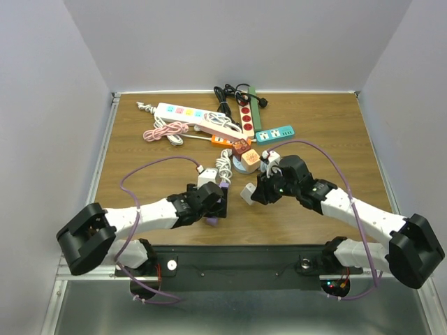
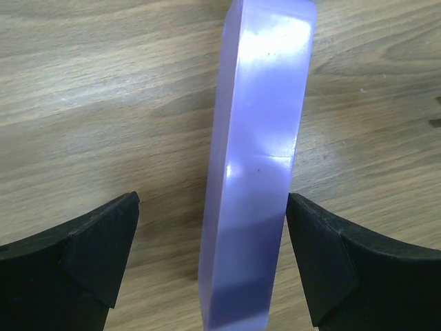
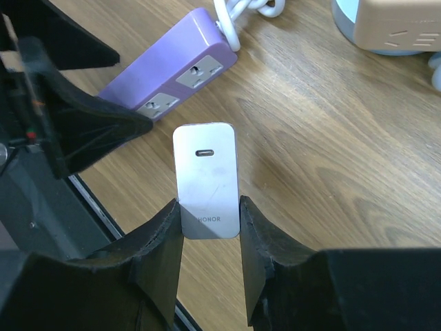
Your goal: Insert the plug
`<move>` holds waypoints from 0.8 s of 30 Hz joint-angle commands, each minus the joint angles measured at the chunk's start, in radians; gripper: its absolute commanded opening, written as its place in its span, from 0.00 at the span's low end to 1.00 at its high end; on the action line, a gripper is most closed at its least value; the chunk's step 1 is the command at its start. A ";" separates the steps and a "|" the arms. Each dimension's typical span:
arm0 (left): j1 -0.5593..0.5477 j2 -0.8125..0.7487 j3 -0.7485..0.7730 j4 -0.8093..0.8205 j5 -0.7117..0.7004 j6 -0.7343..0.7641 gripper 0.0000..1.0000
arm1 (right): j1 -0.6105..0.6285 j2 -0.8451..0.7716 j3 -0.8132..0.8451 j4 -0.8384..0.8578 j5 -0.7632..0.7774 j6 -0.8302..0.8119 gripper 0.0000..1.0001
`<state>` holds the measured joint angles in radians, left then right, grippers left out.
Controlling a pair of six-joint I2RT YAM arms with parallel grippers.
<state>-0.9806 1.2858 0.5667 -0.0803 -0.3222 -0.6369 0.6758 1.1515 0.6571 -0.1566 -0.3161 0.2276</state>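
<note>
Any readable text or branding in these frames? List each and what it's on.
"HONOR": on the white USB-C charger gripped by the right claw.
Purple power strip: no text legible.
Power strips at the table's far side: markings too small to read.

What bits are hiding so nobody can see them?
- White charger prongs: right wrist view, on its far side.
- Purple power strip sockets and ends: left wrist view, turned edge-on, cut off by the frame.
- Pile of power strips at the back: top view, switch states too small.
</note>
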 commanded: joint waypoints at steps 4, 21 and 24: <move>-0.013 -0.218 -0.013 -0.022 -0.166 -0.020 0.99 | 0.005 0.008 0.015 0.100 -0.028 -0.005 0.00; 0.033 -0.570 -0.090 0.046 -0.342 -0.006 0.72 | 0.004 -0.042 0.006 0.112 0.005 0.033 0.00; 0.008 -0.362 0.016 -0.039 -0.336 0.014 0.70 | 0.004 -0.039 0.001 0.121 0.012 0.039 0.00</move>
<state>-0.9489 0.7193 0.4805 -0.0410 -0.6163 -0.6861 0.6758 1.1217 0.6571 -0.1379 -0.3099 0.2512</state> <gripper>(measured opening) 0.721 0.395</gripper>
